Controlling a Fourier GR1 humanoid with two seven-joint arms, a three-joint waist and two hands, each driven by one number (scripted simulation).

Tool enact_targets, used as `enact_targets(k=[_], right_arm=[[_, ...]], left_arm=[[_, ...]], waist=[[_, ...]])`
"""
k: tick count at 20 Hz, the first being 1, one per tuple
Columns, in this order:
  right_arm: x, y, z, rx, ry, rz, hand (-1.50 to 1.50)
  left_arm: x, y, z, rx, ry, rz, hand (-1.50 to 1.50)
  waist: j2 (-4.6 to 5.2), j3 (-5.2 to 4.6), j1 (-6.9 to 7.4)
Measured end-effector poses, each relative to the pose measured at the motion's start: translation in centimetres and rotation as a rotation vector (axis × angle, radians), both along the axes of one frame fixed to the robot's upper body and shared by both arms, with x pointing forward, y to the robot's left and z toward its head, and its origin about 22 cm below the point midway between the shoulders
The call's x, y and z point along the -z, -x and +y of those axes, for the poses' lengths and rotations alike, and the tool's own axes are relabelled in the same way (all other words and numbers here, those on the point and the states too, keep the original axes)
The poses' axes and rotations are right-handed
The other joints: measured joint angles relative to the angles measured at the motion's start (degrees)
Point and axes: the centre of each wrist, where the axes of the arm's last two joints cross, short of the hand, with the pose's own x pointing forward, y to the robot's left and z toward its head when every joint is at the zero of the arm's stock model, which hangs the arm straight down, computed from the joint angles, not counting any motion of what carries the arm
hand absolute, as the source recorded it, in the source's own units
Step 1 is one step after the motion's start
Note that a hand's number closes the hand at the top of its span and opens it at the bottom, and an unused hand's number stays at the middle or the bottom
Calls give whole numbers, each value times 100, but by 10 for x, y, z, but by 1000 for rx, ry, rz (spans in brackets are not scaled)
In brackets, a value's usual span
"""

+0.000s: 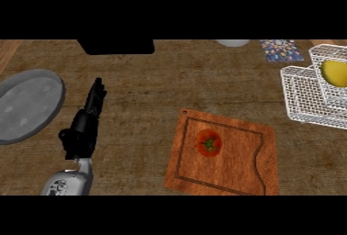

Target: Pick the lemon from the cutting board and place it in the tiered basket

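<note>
On counter, left side: left hand [86, 123], fingers straight, holding nothing
lemon [334, 72]: sits in upper tier of tiered basket [302, 95], far right
cutting board [224, 154]: carries only a tomato [209, 142]
grey plate [27, 105]: far left

One black robot hand [86, 120]. To its right: one brown wooden cutting board [237, 170], one red round tomato [209, 142], one white wire tiered basket [308, 94], one yellow lemon [335, 72]. To its left: one grey round plate [27, 105].
</note>
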Motion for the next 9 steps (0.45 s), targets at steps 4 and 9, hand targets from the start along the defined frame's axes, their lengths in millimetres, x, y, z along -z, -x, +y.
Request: enact_targets(k=[4,9], right_arm=[[11,52,-35,40,-69,-77,-150],[29,132,-72,37,-110,-122,-150]], left_arm=[[4,4,4,-15,2,2,0],[10,7,7,-27,-2,7,0]], waist=[[-12,2,-71],[-22,5,-154]])
